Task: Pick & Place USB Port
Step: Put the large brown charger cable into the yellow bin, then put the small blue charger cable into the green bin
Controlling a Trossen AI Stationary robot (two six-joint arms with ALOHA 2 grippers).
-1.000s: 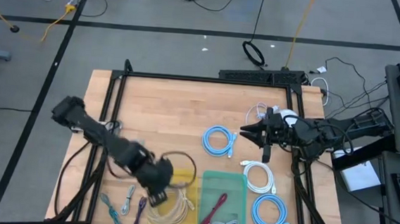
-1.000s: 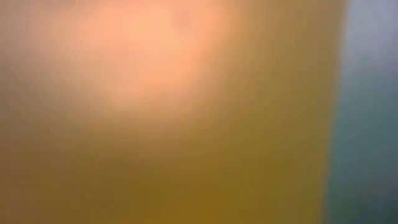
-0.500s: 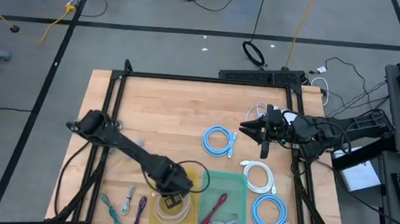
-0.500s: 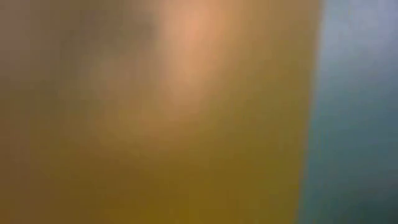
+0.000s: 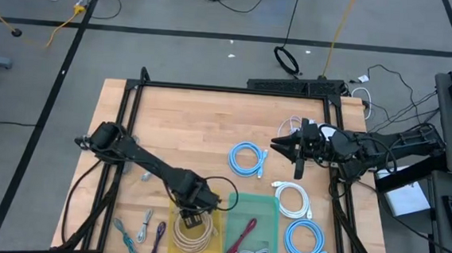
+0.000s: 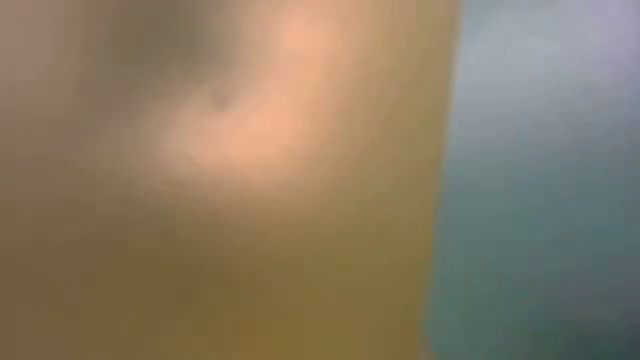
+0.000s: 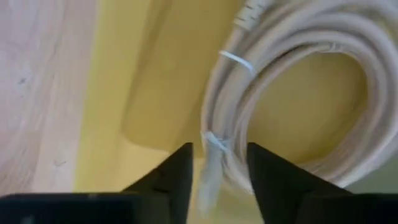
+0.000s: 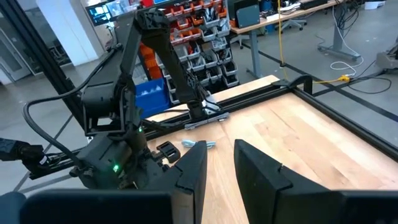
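Wooden table with a black frame fills the high view, and a yellow bin sits at its near edge. The left gripper hangs over that bin, just above a coil of cream cable lying inside. Just right of the yellow bin is a green bin holding a red cable. Well right of the yellow bin and farther back, the right gripper waits beside a blue cable coil. Only a yellow and teal blur fills the low view. From the left wrist, the fingers stand apart, straddling the cream cable without pinching it. From the right wrist, its fingers stand narrow with nothing between them
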